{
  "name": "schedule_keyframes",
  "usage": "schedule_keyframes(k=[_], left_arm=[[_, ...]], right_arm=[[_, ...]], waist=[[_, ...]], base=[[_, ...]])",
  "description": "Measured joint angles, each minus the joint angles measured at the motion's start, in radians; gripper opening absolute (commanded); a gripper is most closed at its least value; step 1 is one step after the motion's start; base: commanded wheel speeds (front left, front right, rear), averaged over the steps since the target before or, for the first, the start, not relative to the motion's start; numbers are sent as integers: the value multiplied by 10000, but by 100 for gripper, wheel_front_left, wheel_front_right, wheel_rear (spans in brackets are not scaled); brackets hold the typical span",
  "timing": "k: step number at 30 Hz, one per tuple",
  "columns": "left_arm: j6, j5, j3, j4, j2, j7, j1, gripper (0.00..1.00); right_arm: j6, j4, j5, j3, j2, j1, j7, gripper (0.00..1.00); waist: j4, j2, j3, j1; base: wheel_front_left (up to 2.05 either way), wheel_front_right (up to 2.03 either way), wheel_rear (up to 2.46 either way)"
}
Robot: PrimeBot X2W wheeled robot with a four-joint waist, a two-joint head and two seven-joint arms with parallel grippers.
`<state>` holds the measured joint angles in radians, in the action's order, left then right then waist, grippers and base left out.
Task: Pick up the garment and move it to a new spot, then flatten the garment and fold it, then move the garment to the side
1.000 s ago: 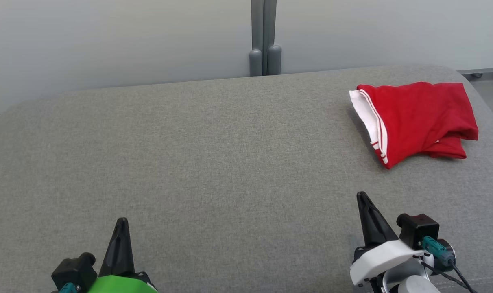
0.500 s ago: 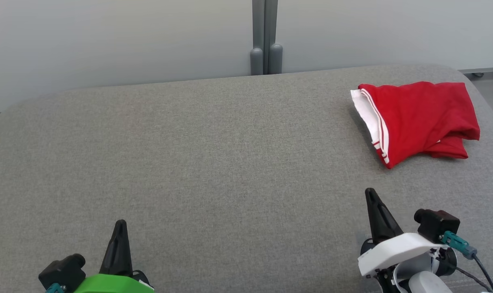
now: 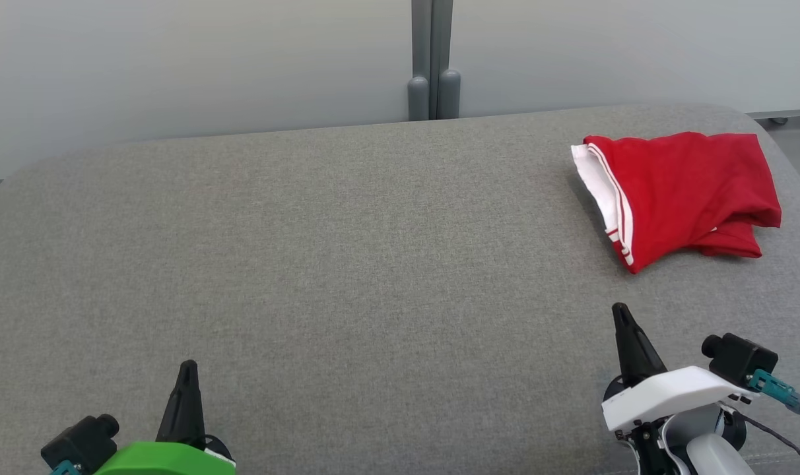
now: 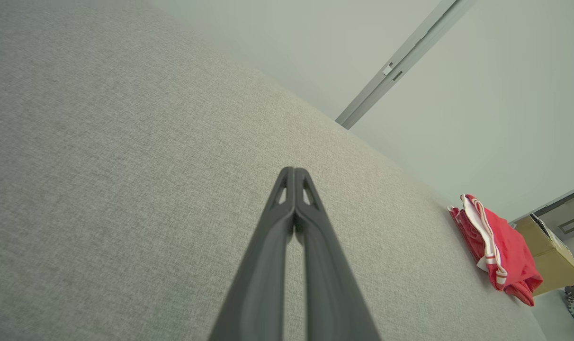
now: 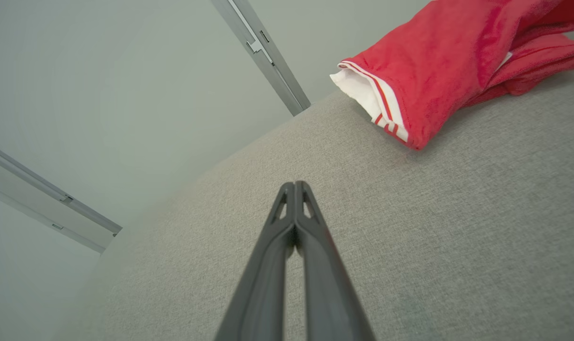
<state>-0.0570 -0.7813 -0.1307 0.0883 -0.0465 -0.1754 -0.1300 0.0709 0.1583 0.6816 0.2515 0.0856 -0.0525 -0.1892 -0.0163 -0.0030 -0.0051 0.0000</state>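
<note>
The garment (image 3: 684,191) is red with a white, red-striped edge and lies folded at the far right of the grey fabric surface (image 3: 347,251). It also appears at the right edge of the left wrist view (image 4: 497,248) and at the top right of the right wrist view (image 5: 438,61). My right gripper (image 3: 621,313) is shut and empty, a short way in front of the garment, clear of it (image 5: 294,185). Down at the lower left, my left gripper (image 3: 189,367) is likewise shut with nothing in it, far from the garment (image 4: 294,171).
A pale wall with a grey vertical post (image 3: 433,59) runs behind the surface. The surface's rounded right edge (image 3: 793,171) drops to floor just past the garment. A cardboard box (image 4: 550,253) stands beyond that edge.
The left gripper has barely moved in the head view, the right one shifting rightward. The garment lies as before.
</note>
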Motion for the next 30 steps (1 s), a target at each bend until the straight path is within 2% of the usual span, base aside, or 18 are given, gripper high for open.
schedule_keyframes(k=[4, 30], left_arm=[[58, -416, 44, 33, -13, 140, 35, 0], [648, -3528, 520, 617, -125, 920, 544, 0]], right_arm=[[-8, 4, 535, -173, 29, 18, 115, 0], [-621, 244, 4061, -1139, 100, 249, 859, 0]], waist=[[9, 0, 6, 0], [67, 1, 40, 0]], base=[[0, 0, 0], [0, 0, 0]])
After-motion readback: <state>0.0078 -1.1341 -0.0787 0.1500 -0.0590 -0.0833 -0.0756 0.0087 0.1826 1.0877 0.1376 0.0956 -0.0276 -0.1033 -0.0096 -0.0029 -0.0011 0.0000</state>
